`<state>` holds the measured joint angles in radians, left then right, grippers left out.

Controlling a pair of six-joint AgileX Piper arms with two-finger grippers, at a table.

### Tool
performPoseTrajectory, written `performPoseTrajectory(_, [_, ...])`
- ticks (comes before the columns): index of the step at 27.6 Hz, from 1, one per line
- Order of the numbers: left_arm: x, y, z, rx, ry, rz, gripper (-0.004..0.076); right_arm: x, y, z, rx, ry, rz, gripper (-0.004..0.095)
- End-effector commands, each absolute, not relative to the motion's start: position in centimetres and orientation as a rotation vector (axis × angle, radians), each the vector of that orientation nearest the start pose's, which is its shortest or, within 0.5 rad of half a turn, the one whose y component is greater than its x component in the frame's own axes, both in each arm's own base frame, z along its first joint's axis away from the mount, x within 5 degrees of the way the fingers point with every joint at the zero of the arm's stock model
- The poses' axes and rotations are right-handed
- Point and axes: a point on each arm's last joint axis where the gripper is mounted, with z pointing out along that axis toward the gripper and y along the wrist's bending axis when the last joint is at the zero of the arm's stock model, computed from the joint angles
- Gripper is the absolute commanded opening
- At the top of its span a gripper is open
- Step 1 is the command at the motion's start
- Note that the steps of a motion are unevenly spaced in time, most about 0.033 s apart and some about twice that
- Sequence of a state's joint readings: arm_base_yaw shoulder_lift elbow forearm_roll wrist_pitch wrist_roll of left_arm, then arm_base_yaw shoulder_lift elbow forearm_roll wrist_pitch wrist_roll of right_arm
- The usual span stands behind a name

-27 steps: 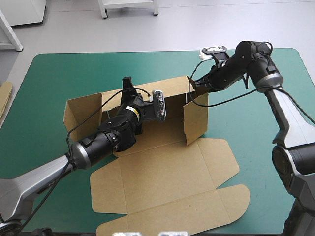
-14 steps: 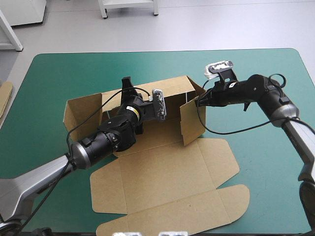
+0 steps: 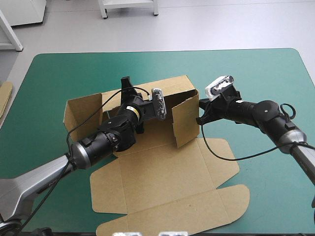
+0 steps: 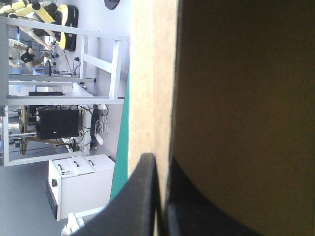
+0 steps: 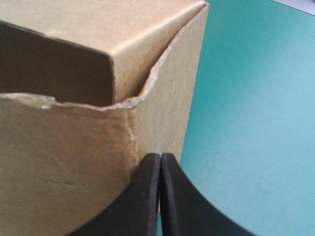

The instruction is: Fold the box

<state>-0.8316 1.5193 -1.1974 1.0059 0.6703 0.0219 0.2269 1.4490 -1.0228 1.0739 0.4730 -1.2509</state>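
High view: box (image 3: 162, 182) centred on table (image 3: 59, 73) | left gripper (image 3: 127, 84) clamps raised far wall (image 3: 172, 87) | right gripper (image 3: 200, 119), fingers together, tip against right flap (image 3: 185, 120), which stands just left of it, angled inward.

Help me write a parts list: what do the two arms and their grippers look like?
The left arm and right arm have glossy black, rounded wrist sections joining silver-grey links farther back. The left gripper and right gripper each have two broad black fingers, curved like fins and tapering to a point.
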Motion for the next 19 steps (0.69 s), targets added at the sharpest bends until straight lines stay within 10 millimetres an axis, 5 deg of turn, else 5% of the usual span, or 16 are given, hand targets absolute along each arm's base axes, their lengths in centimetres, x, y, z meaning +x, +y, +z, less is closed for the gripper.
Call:
performPoseTrajectory(1, [25.6, -21.78, 33.92, 1.377, 1.594, 0.556, -0.0008, 29.64, 10.6, 32.17, -0.716, 1.92, 0.424, 0.0002])
performPoseTrajectory(6, [25.6, -21.71, 33.89, 1.376, 1.602, 0.563, -0.0008, 28.84, 10.75, 32.38, -0.807, 1.916, 0.431, 0.0091])
performPoseTrajectory(14, [25.6, -21.71, 33.89, 1.376, 1.602, 0.563, -0.0008, 28.67, 10.83, 32.35, -0.775, 1.945, 0.474, 0.0466])
performPoseTrajectory(19, [25.6, -21.71, 33.89, 1.376, 1.602, 0.563, -0.0009, 29.05, 10.85, 32.09, -0.755, 1.948, 0.475, 0.0478])
